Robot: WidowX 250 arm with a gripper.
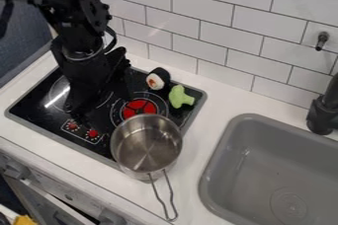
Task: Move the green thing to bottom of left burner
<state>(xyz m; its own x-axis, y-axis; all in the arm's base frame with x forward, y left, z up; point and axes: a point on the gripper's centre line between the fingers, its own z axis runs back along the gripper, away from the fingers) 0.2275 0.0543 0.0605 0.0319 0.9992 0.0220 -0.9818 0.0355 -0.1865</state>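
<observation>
Workpiece: green toy [180, 96], broccoli-like in outline. It lies on the far right part of the black cooktop [39, 108], to the right of the burner with the red centre [139, 108]. A sushi roll [157, 78] sits just beside it, on its far left side; the metal pot [147, 142] stands nearer, toward the near right corner of the cooktop.

Gripper [96, 101]: positioned low over the left part of the cooktop, partly covering the left burner [61, 92]. It is open and holding nothing.

Handling, as judged: the toy should be light, with low lifting load. Material is uncertain; treat it as firm plastic or slightly yielding rubber, unlikely to break. A smooth surface could slip, and the rounded lobes could roll out under off-centre pressure.

Recommended grasp: descend vertically and close across the narrow waist between the lobes and the stub pointing right. Avoid gripping the stub's tip, which may let the heavier lobed end swing. Maintain clearance from the sushi roll. Use moderate force.
</observation>
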